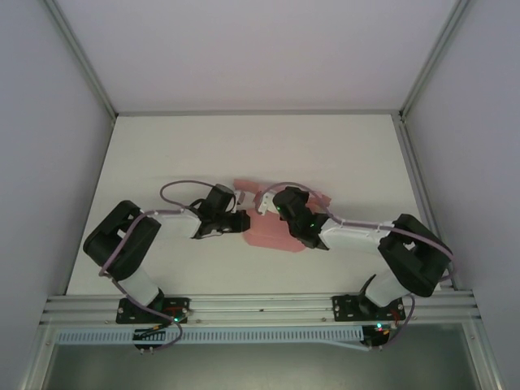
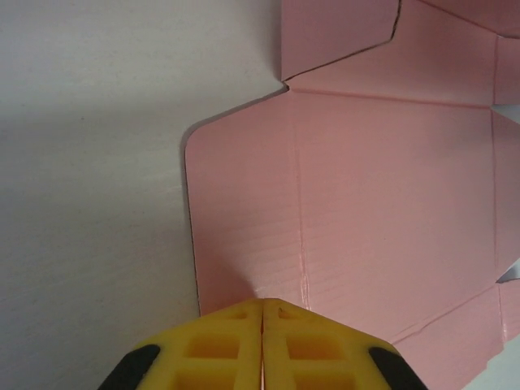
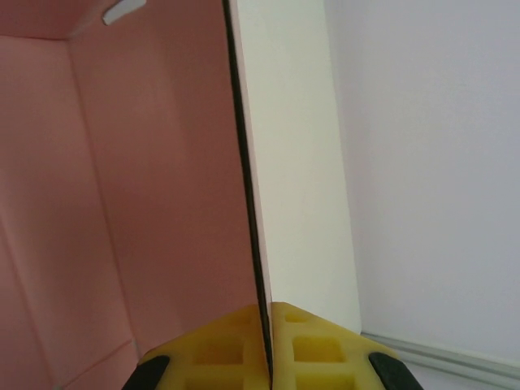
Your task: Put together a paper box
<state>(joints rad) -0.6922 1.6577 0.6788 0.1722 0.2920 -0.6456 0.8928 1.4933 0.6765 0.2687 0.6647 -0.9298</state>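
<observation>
Left gripper (image 2: 262, 307): my yellow pads are pressed flat together with no gap. The tips meet the near edge of a rounded flap. I cannot tell whether paper is caught between them.
Right gripper (image 3: 268, 309): my pads are clamped on a thin panel seen edge-on, which runs straight into the seam between them.
Paper box (image 1: 272, 231): a salmon-pink creased sheet, only partly folded, near the middle of the white table (image 1: 244, 154), between my two wrists.
Left-side flap: lies spread out, with fold lines and a cut notch.
Right-side panel: pink face on its left, pale strip on its right.
</observation>
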